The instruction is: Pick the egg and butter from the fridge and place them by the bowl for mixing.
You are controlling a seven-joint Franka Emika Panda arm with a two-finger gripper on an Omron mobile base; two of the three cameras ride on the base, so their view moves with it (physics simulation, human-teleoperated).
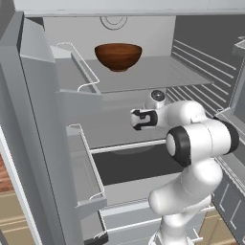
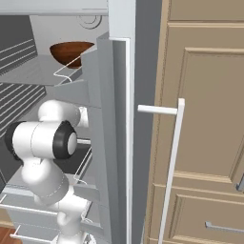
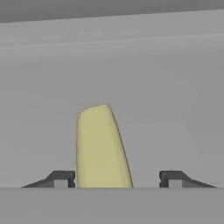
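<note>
A pale yellow stick of butter (image 3: pixel 101 146) stands upright on a grey shelf inside the open fridge (image 1: pixel 143 72). My gripper (image 3: pixel 117 178) is open around it. The left fingertip (image 3: pixel 61 177) sits close to the butter's side, and the right fingertip (image 3: pixel 173 177) stands apart from it with a clear gap. In the left base view the hand (image 1: pixel 139 119) reaches in over the middle shelf. The egg is out of view.
A glossy reddish-brown wooden bowl (image 1: pixel 118 56) sits on the upper shelf. White wire door racks (image 1: pixel 86 162) hang on the open door at the left. The fridge's edge (image 2: pixel 116 119), its long white handle (image 2: pixel 171 167) and tan cabinet fronts (image 2: pixel 205 119) stand at the right.
</note>
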